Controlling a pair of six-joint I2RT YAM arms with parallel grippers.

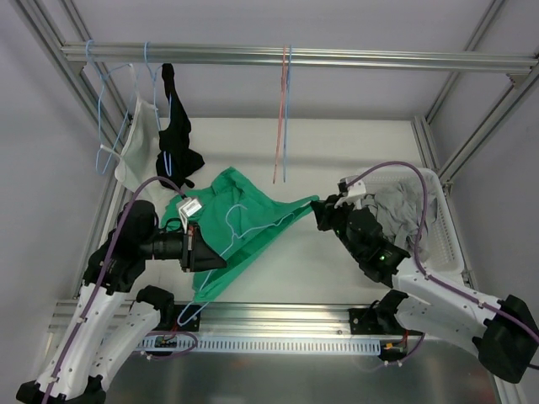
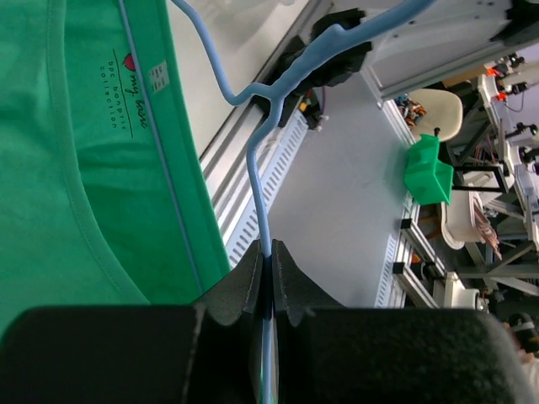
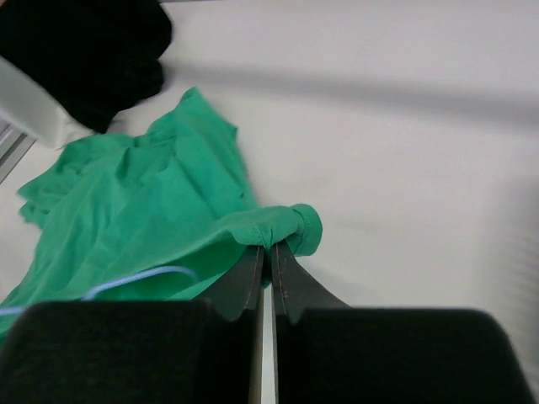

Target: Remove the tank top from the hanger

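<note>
Item: green tank top [image 1: 244, 223] — held up over mid-table [image 1: 354, 160], nearer the left edge, blue hanger [image 2: 257, 168] inside it. Left gripper [image 2: 268, 257] clamped on the hanger wire; right gripper [image 3: 268, 252] pinching a strap fold. Step: separation. Next, likely — draw fabric rightward off the hanger arm.

A black garment [image 1: 175, 135] and a white garment [image 1: 137, 143] hung from the rail [image 1: 379, 57]; a basket [image 1: 446, 223] of grey cloth [image 1: 402, 210] sat on the desk [image 1: 354, 151].

The left gripper [image 2: 268, 255] pinched the light-blue hanger [image 2: 256, 172] between closed jaws. The green tank top [image 2: 59, 185], its printed label [image 2: 132, 88] showing, was just left.
</note>
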